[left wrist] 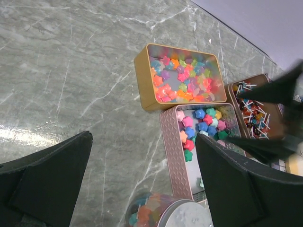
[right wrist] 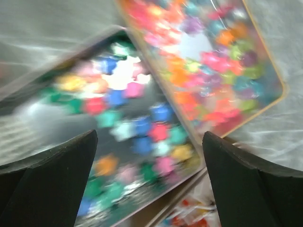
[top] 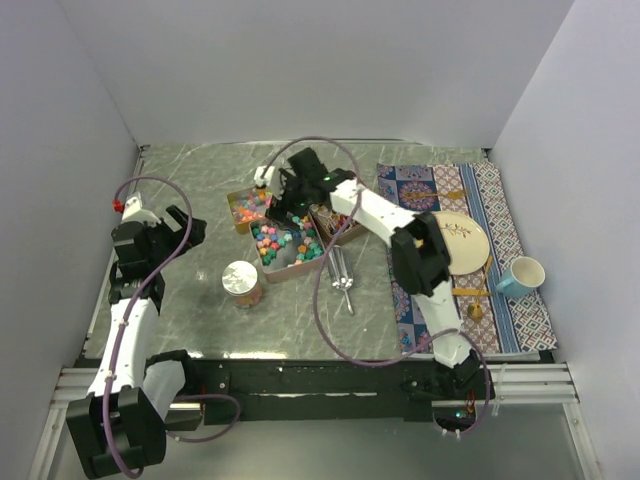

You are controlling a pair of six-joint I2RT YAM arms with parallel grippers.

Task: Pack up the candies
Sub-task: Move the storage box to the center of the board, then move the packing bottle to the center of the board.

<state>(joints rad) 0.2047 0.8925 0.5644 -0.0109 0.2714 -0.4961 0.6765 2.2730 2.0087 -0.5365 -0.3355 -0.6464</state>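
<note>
Candies [left wrist: 184, 78] fill three tins [left wrist: 144, 90]; right hand [right wrist: 149, 137] gapes wide above them, jar [top: 242, 283] beside; left hand [left wrist: 144, 137] wide.

tabletop [left wrist: 71, 71]: a stone-look grey-green surface with pale veining is seen, smooth and glossy, with glare left of the gold tin
gold tin [left wrist: 142, 80]: metal, finished in smooth satin gold
pink tin [left wrist: 171, 146]: metal, set just beside the gold tin; the wall is embossed with a diamond pattern, the inside is mirror-bright
candies [left wrist: 184, 75]: glossy and partly translucent in the gold tin
star pieces [left wrist: 201, 125]: opaque and duller, held in the pink tin
jar [left wrist: 149, 213]: clear glass, capped in silvery metal
placemat [top: 500, 190]: patterned woven cloth, matt, right of the gold tin
jaws: black, matt, plastic-looking
</note>
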